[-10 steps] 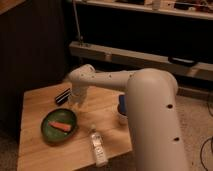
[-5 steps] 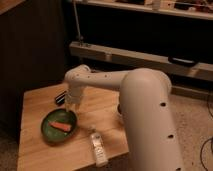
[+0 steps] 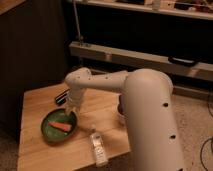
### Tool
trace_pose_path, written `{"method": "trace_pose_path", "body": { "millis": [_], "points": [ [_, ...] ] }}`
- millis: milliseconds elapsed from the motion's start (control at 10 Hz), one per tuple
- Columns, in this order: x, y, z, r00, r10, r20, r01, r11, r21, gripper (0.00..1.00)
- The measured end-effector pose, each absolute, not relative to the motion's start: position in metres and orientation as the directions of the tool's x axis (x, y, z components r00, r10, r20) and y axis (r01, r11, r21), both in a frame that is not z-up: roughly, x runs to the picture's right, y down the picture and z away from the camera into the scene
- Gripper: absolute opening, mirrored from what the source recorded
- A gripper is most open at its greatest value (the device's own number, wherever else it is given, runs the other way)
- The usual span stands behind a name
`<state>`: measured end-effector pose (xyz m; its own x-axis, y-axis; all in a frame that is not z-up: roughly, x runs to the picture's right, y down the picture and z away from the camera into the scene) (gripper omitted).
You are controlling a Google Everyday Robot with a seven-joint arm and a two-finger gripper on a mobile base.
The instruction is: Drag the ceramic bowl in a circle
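Bottle point(image 3: 99, 149): lower centre, lying by the front edge of the desk point(image 3: 37, 102), near the bowl; I'd steer my circle around it.
Ceramic bowl point(image 3: 51, 131): lower left on the desk, orange piece point(image 3: 62, 126) in it.
Claw point(image 3: 72, 106): down at the bowl's far rim, probably to hook the edge for dragging; partly open.
Dark object point(image 3: 62, 96): just behind the claw.

**Hidden and cropped regions**

The tool point(image 3: 70, 108) is hanging at the far rim of the ceramic bowl point(image 3: 56, 131), with contact too blurred to tell. The arm point(image 3: 145, 110) is covering most of a cup point(image 3: 120, 111) and part of a dark object point(image 3: 62, 97). The arm and the surface point(image 3: 40, 155) are running off the lower edge.
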<state>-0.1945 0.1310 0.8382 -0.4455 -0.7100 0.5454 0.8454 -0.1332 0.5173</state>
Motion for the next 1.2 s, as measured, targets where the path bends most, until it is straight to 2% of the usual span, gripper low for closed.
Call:
{"method": "trace_pose_path", "body": {
  "millis": [600, 700, 900, 1100, 1200],
  "points": [
    [-0.184, 0.16, 0.848, -0.43, -0.691, 0.581, 0.854, -0.101, 0.511, 0.47],
    [-0.185, 0.162, 0.849, -0.431, -0.681, 0.592, 0.855, -0.099, 0.509, 0.42],
    [-0.191, 0.164, 0.85, -0.446, -0.662, 0.602, 0.852, -0.108, 0.513, 0.26],
    [-0.205, 0.163, 0.857, -0.471, -0.628, 0.62, 0.852, -0.142, 0.504, 0.04],
    [-0.213, 0.158, 0.861, -0.478, -0.62, 0.622, 0.853, -0.158, 0.498, 0.0]
  ]
}}
